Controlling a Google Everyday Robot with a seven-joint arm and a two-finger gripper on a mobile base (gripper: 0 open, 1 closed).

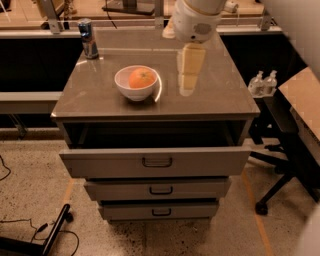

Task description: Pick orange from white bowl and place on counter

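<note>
The orange point(142, 78) lies in the white bowl point(133, 93), which stands on the left half of the glossy grey-brown counter point(215, 97). My gripper point(190, 61) hangs under the white arm housing point(196, 20), above the back middle of the counter. It is to the right of the bowl and behind it, well apart from it. Nothing is seen in the gripper.
A blue-and-silver can point(88, 38) stands at the counter's back left corner. The cabinet's top drawer point(156, 161) is pulled out a little. Two clear pump bottles point(263, 82) and a dark chair point(282, 135) are to the right. A wooden bench point(30, 15) runs behind.
</note>
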